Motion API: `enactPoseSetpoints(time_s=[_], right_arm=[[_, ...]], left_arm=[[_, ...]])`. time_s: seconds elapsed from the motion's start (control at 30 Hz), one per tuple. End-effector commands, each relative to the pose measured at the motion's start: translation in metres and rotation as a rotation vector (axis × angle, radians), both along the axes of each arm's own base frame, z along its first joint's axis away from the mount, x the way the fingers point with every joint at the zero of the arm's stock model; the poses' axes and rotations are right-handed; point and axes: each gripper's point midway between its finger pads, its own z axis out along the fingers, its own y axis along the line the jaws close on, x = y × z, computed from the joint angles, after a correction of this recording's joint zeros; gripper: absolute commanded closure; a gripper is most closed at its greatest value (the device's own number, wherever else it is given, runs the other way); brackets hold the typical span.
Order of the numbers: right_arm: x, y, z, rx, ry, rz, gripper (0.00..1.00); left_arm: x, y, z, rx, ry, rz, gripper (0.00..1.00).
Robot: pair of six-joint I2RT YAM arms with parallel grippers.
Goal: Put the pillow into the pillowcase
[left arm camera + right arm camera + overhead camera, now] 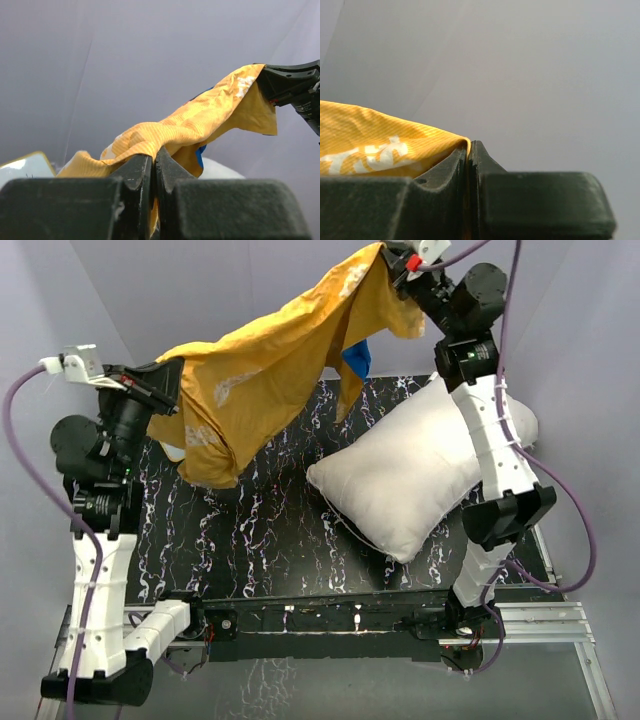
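Observation:
The orange-yellow pillowcase (265, 375) hangs stretched in the air between both arms, with a bit of its blue face (357, 358) showing underneath. My left gripper (165, 390) is shut on its left end; the cloth (190, 120) is pinched between the jaws of that gripper (154, 157). My right gripper (400, 265), raised high at the back, is shut on the other end, with the cloth (370, 147) clamped in its jaws (469, 145). The white pillow (415, 465) lies on the table below the right arm, apart from the pillowcase.
The black marbled tabletop (270, 530) shows in front of the pillow. A white object (172, 452) peeks out under the hanging cloth at the left. Grey walls enclose the back and both sides. The other arm's gripper (292, 87) shows in the left wrist view.

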Motion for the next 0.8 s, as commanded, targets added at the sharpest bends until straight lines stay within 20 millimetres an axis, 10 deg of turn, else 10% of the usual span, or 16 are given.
enactPoseSetpoints(time_s=[0.0,0.27,0.47,0.53,0.67,0.77], right_arm=[[-0.049,-0.016,0.072,0.071,-0.182,0.013,0.92],[0.011,-0.012,0.023,0.078,-0.099,-0.040,0.92],[0.120,-0.004,-0.087,0.036,0.058,-0.191,0.92],[0.157,-0.001,-0.136,-0.029,0.080,-0.301,0.74],[0.190,-0.007,-0.202,-0.113,0.148,-0.535,0.18],[0.170,-0.005,-0.201,-0.081,0.236,-0.467,0.08]], left_arm=[[-0.024,-0.003,0.039,-0.011,-0.120,-0.026,1.00],[0.022,0.013,0.003,-0.097,0.017,0.068,1.00],[0.112,0.050,-0.132,-0.228,0.399,0.325,1.00],[0.137,0.075,-0.175,-0.258,0.547,0.502,1.00],[0.173,0.101,-0.243,-0.240,0.866,0.754,0.57],[0.177,0.107,-0.231,-0.161,0.936,0.794,0.23]])
